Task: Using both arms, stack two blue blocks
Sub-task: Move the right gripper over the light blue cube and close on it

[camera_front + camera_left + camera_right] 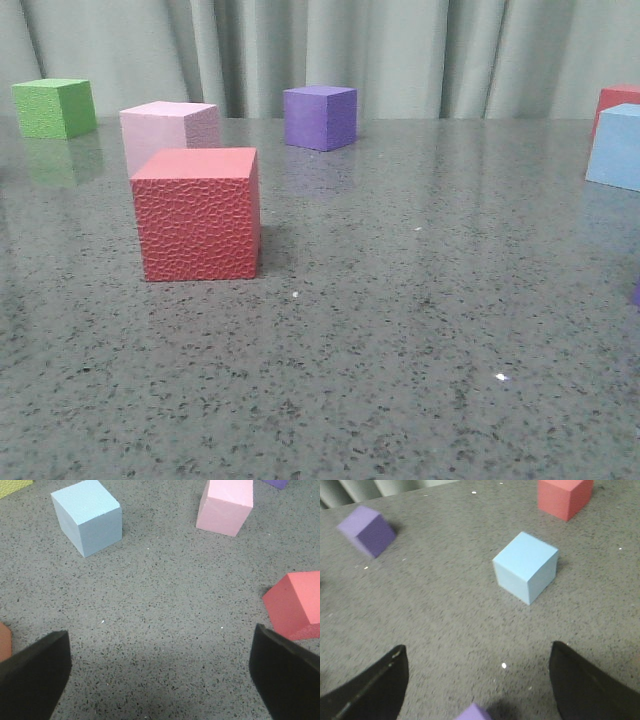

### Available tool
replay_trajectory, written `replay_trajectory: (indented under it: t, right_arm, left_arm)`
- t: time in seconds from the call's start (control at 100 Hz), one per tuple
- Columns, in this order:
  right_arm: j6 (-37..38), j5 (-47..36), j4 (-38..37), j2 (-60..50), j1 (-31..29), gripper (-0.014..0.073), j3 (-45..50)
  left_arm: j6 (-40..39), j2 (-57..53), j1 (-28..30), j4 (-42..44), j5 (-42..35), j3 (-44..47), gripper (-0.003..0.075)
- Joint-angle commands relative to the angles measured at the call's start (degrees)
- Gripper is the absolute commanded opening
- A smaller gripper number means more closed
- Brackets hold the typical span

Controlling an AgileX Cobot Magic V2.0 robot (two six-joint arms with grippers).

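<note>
1. Left gripper (160, 672): angular matte black fingers spread wide, empty, over speckled grey stone-like table (165, 610).
2. Right gripper (479, 687): curved black fingers also apart, empty.
3. Smooth sky-blue cube (89, 516) rests on the table ahead of the left gripper.
4. Second blue cube (526, 566) rests ahead of the right gripper, beside a red cube (564, 496).
5. No writing is legible.

Blue block (616, 147) and red cube (617, 97) behind it, both cut by front view's edge.
</note>
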Motion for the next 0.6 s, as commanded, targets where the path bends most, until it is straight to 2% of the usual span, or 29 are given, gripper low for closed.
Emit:
replay_trajectory:
  t: [0.0, 0.27, 0.59]
  right_arm:
    - [3.3, -4.3, -2.8, 5.3, -0.4, 0.0580, -5.0]
    - [10.3, -3.9, -3.9, 20.8, -0.4, 0.0580, -14.9]
    - [15.6, 1.6, -7.0, 33.5, -0.4, 0.0580, -25.6]
  left_arm:
    - [0.0, 0.4, 0.1, -0.7, -3.0, -2.0, 0.0692]
    - [0.0, 0.4, 0.1, -0.7, -2.8, -2.0, 0.0692]
    - [0.0, 0.4, 0.1, -0.7, -1.8, -2.0, 0.0692]
